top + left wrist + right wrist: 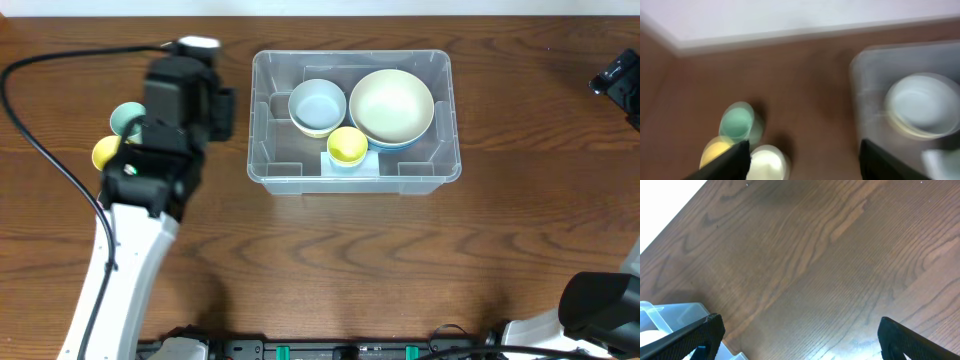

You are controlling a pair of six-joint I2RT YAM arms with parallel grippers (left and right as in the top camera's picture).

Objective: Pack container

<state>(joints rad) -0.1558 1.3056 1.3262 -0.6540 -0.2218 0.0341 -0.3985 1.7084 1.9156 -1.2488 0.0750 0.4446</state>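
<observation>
We see the clear, colourless rectangular plastic container (430, 165) standing in the middle of the brown wooden desk (400, 260), toward its far edge. Inside it sit a round pale blue bowl (317, 105) at the left, a large round cream bowl (391, 106) at the right with a blue rim showing under it, and a small yellow cup (347, 146) in front between them. The left arm reaches over the desk to the left of the container, above a small teal cup (125, 120) and a second yellow cup (105, 152) just beside each other. The left wrist view is blurred, yet we make out the left tool (804, 147) part open, pinching nothing; a small white cup (767, 162) stands by one finger, near the teal one. The right tool (805, 330) is spread wide, empty over bare desk, with a corner of the container at its left.
</observation>
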